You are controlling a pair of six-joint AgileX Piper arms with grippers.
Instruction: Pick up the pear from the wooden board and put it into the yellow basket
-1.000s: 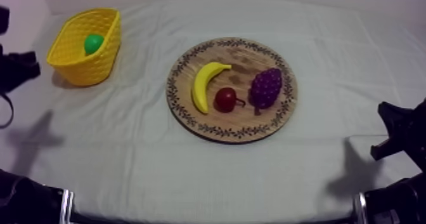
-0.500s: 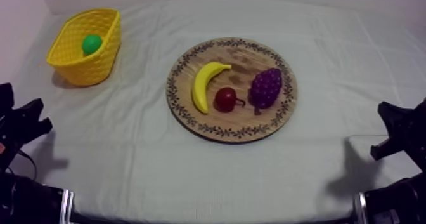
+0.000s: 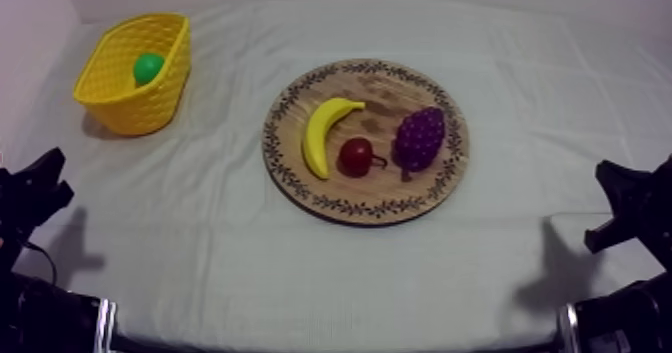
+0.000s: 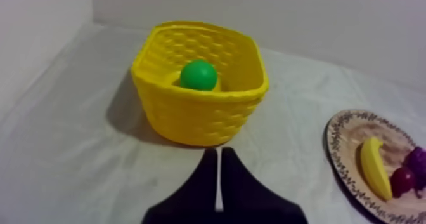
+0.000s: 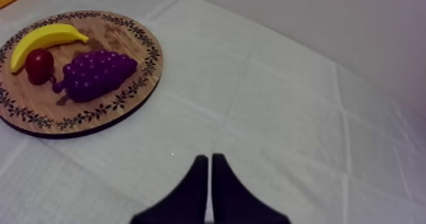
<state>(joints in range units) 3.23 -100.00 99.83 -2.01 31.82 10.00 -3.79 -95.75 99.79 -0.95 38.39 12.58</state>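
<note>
**Fig. Top + wrist views, end stage of pear transfer.**

(a) Task obj.: pear (image 4: pixel 198 75), green, lies inside the yellow basket (image 4: pixel 190 115), against its far wall. The basket stands at the counter's (image 3: pixel 300 267) far-left corner. The wooden board (image 3: pixel 385 82) lies at mid-counter, slightly right of centre. It carries a banana (image 3: pixel 322 132), a small red fruit (image 3: pixel 355 156) and grapes (image 3: pixel 420 137), with no pear on it.

(b) Step: judged complete, since the pear is in the basket and neither tool touches it. The phase in hand is prob. parking of the arms. The next move calls for little: keep both arms low and clear of the basket and board. At most, verify that the pear sits settled, not perched on the rim; here it looks well below the rim.

(c) Left arm: low by the counter's left edge, toward the near corner, well apart from the basket. Left tool (image 4: pixel 217 151) points at the basket's near wall, fingers pressed together in a narrow wedge, nothing held.

(d) Right arm: low by the counter's right edge, toward the near corner, well apart from the board. Right tool (image 5: pixel 210 157) points across bare cloth, with the board off to one side. Its fingers are likewise together in a narrow wedge, nothing held.
</note>
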